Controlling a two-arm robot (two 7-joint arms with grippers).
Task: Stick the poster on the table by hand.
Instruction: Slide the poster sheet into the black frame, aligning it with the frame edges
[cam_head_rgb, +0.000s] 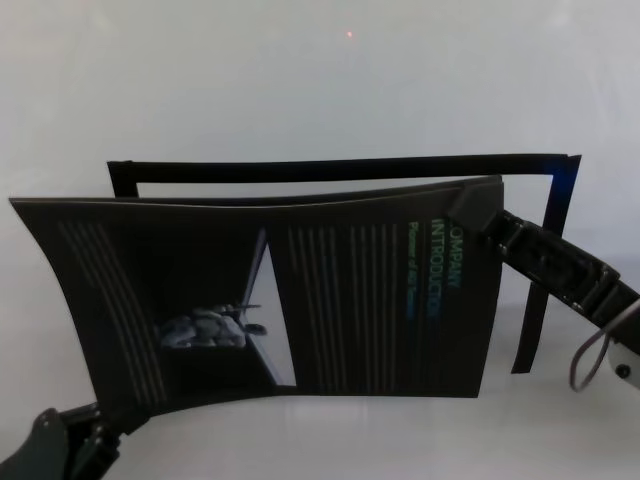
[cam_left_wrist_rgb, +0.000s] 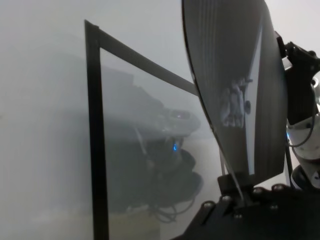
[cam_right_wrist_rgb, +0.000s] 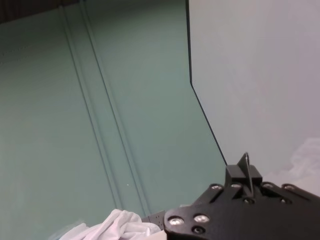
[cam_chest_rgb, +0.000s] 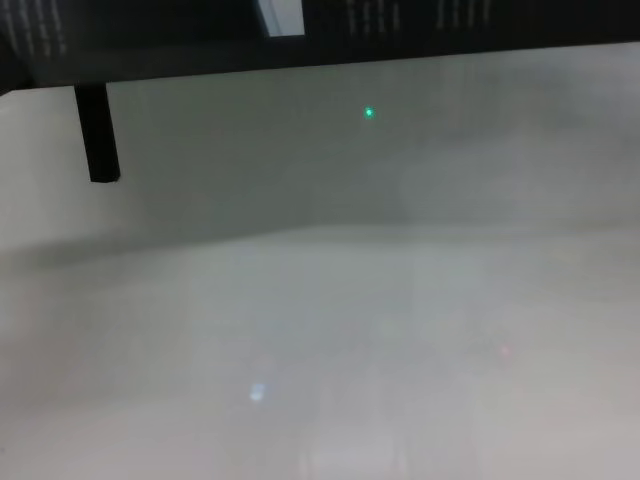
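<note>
Head view shows you the poster (cam_head_rgb: 270, 290) held up above the pale table (cam_head_rgb: 300, 90), bowed slightly, in front of a thin black frame outline (cam_head_rgb: 340, 166) marked on the surface. Your right gripper (cam_head_rgb: 470, 205) is clamped on the poster's upper right corner, and your left gripper (cam_head_rgb: 110, 425) pinches its lower left corner, both jaws closed on the sheet. From the left wrist you see the poster's (cam_left_wrist_rgb: 235, 90) bluish picture and white slanted strip curving over the frame's black bar (cam_left_wrist_rgb: 96, 140).
</note>
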